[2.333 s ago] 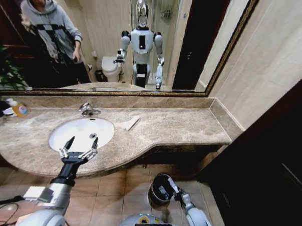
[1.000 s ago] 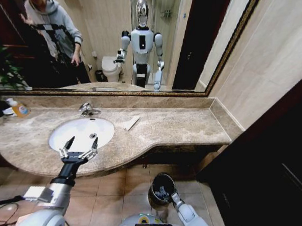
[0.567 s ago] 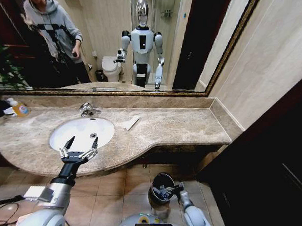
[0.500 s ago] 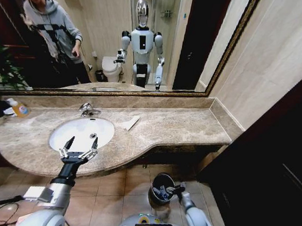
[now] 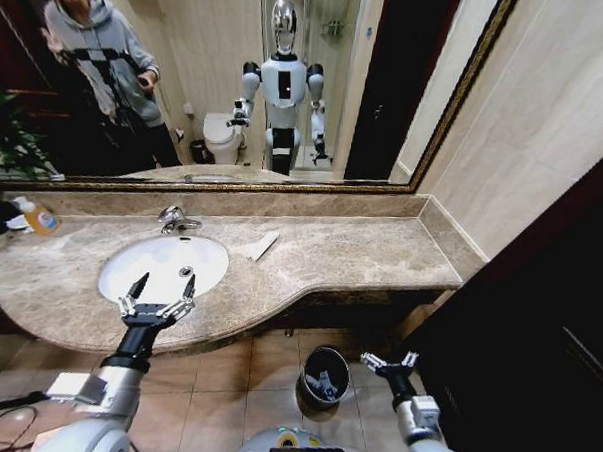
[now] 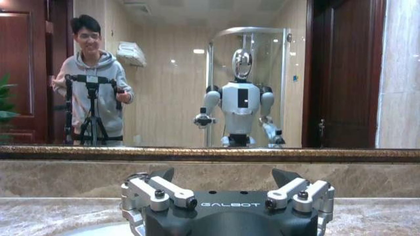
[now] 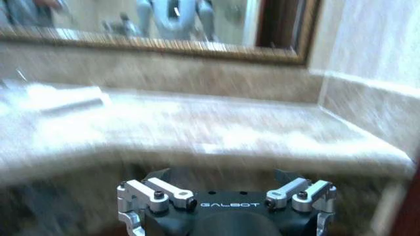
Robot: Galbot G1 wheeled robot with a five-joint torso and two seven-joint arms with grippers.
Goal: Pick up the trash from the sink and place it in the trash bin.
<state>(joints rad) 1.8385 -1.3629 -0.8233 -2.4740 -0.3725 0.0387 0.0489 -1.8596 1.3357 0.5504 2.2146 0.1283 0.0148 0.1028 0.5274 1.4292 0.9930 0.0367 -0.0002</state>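
The right gripper (image 5: 389, 362) is raised to about counter height in front of the counter, its fingers spread and empty. The bin stands on the floor under the counter's front edge, with pale litter (image 5: 319, 391) lying inside against the dark liner. Higher up on the robot's left, the left gripper (image 5: 156, 298) hovers over the counter's (image 5: 360, 251) front edge at the near rim of the sink (image 5: 165, 265), fingers splayed and holding nothing. The basin looks bare apart from its drain plug (image 5: 185, 272). The faucet (image 5: 174, 218) stands at the sink's far rim. A folded white paper (image 5: 260, 246) lies on the marble just beside the sink, toward the robot's right. A soap bottle (image 5: 39, 218) stands at the far left corner by the mirror (image 5: 228, 83).
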